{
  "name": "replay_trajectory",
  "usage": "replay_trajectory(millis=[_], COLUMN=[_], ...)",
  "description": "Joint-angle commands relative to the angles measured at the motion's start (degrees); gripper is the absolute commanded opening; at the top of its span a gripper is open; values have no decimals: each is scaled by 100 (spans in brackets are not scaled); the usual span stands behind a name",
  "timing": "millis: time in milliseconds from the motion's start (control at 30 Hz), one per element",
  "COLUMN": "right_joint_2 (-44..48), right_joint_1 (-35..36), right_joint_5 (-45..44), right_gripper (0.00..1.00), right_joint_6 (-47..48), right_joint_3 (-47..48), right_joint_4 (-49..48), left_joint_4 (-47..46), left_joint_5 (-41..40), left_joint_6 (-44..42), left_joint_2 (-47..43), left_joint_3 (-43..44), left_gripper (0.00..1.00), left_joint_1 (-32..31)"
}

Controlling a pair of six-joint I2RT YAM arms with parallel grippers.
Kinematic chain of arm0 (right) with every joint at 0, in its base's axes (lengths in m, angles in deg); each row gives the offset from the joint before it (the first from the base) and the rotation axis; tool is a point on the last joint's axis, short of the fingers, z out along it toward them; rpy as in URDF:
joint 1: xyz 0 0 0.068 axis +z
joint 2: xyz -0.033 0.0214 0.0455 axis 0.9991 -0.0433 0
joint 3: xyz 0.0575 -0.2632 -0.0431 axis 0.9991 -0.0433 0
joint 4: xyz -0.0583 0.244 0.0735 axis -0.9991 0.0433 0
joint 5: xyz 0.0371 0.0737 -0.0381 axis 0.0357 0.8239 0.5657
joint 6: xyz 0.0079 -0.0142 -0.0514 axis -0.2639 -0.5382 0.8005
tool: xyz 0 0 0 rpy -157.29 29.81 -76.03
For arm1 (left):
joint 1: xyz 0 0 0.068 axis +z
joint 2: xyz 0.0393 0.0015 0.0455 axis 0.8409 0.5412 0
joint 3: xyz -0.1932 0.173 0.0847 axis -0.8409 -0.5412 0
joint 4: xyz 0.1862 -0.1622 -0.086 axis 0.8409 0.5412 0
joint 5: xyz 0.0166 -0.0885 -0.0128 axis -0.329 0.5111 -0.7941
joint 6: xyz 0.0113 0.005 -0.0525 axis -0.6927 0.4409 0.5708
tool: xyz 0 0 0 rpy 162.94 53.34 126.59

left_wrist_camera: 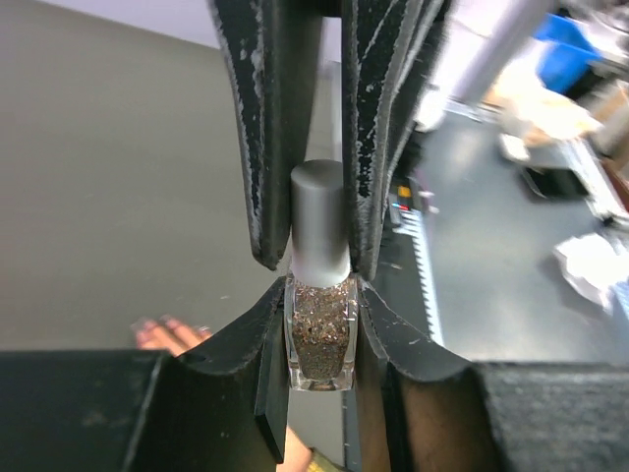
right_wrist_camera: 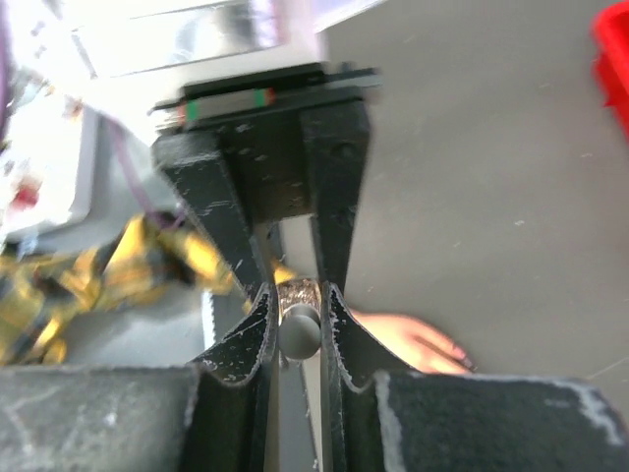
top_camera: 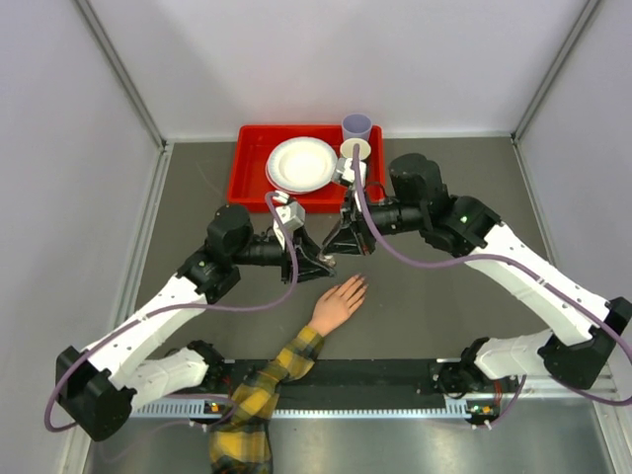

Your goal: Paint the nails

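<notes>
A pale peach mannequin hand (top_camera: 338, 304) lies palm down on the table, its arm in a yellow-and-black plaid sleeve (top_camera: 259, 390). The nails (top_camera: 360, 283) point up and right; they also show in the right wrist view (right_wrist_camera: 457, 354). Just above the fingertips my two grippers meet. My left gripper (left_wrist_camera: 320, 287) is shut on a small clear bottle (left_wrist_camera: 320, 339) of glittery polish. My right gripper (right_wrist_camera: 299, 295) is shut on that bottle's grey cap (right_wrist_camera: 300, 332), its fingers (left_wrist_camera: 270, 147) coming in from the opposite side. From above the bottle is partly hidden between the grippers (top_camera: 328, 259).
A red tray (top_camera: 252, 163) at the back holds a white plate (top_camera: 301, 163). A purple cup (top_camera: 356, 126) and a beige-rimmed cup (top_camera: 355, 148) stand at its right end. A black rail (top_camera: 375, 380) runs along the near edge between the arm bases.
</notes>
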Motion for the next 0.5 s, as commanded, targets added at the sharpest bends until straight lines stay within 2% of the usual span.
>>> replay_trajectory(millis=[0, 67, 100, 133, 200, 267, 300, 467], right_joint_2=[100, -30, -162, -302, -819, -1163, -1365, -1587], right_joint_1=[392, 1068, 1261, 1576, 1816, 2323, 2483, 2617], right_joint_5=[-1348, -2432, -3360, -3839, -5173, -6063, -6520, -6595], right_gripper=[0, 0, 0, 0, 0, 0, 0, 0], right_joint_6=[-870, -1090, -1509, -1870, -3228, -4067, -4150, -4545], right_joint_3=[-370, -335, -291, -82, 208, 786, 877, 1133], right_joint_4=[-449, -572, -608, -565, 47, 567, 483, 509], left_joint_4=[-529, -546, -555, -555, -537, -441, -415, -432], left_joint_5=[-1661, -2379, -2558, -2716, -3155, -3411, -3551, -3535], left_joint_6=[-121, -121, -138, -173, -305, -410, -437, -455], left_joint_2=[-468, -591, -697, -741, -881, -961, -996, -1084], left_joint_3=[-2, -90, -143, -161, -231, -248, -266, -301], left_gripper=[0, 0, 0, 0, 0, 0, 0, 0], left_joint_1=[134, 134, 134, 134, 134, 143, 143, 143])
